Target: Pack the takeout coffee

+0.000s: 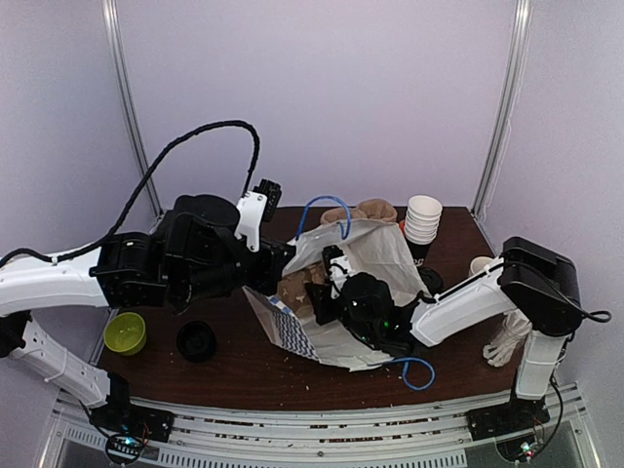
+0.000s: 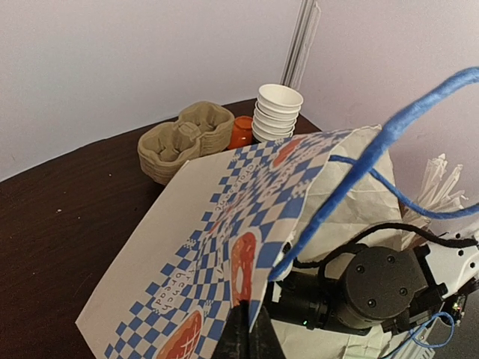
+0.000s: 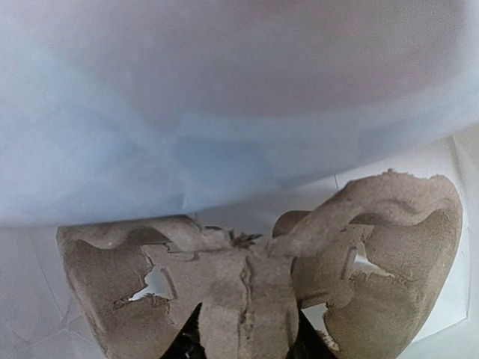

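Observation:
A white paper bag (image 1: 382, 252) with blue checks and blue rope handles (image 2: 359, 173) lies on its side mid-table, mouth toward the right. My left gripper (image 2: 251, 330) is shut on the bag's upper edge (image 2: 258, 284) and holds the mouth up. My right gripper (image 3: 243, 340) is deep inside the bag, its fingers pressed on both sides of the centre ridge of a brown pulp cup carrier (image 3: 247, 288), which also shows in the bag's mouth (image 1: 292, 290). The takeout coffee is hidden or out of view.
Behind the bag stand a stack of pulp carriers (image 2: 187, 138), an orange object (image 2: 241, 132) and a stack of lidless white cups (image 1: 423, 219). A cream mug (image 1: 482, 265) and white wrapped items (image 1: 507, 341) are at the right. A green bowl (image 1: 125, 332) and a black round object (image 1: 196, 341) lie front left.

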Tool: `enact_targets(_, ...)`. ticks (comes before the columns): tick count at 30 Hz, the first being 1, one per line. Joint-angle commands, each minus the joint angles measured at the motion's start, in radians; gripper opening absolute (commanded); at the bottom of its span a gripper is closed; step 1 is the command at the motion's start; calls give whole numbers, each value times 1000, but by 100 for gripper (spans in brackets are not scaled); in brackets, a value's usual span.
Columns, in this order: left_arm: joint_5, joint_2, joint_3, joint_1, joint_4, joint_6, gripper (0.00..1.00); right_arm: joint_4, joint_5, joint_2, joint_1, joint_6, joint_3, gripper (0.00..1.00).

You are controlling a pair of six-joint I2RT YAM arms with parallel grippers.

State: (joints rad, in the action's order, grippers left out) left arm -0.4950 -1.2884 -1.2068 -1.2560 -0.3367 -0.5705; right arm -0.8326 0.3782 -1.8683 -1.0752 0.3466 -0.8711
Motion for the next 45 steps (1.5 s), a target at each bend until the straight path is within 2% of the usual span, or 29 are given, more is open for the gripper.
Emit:
enact_targets(1, 3, 31, -22, 0, 67, -5, 0, 89, -13, -45, 7, 14, -48, 29)
enact_targets(5, 2, 46, -8, 0, 82, -6, 0, 140, -26, -81, 9, 33, -82, 32)
enact_targets(12, 0, 51, 5, 0, 87, -7, 0, 113, -61, -82, 11, 47, -68, 52)
enact_targets(17, 5, 54, 10, 0, 90, -12, 0, 99, -72, -86, 12, 51, -65, 54)
enact_targets(26, 62, 52, 16, 0, 113, -25, 0, 102, -11, -125, 16, 42, -93, 37)
enact_targets(33, 69, 59, 33, 0, 123, -58, 0, 22, 3, -109, 19, 26, -69, 21)
enact_targets(38, 32, 65, 32, 0, 100, -65, 0, -87, -7, -54, 19, 12, 0, 15)
enact_targets(45, 30, 56, 32, 0, 96, -70, 0, -238, -23, -3, 20, 3, 83, 13)
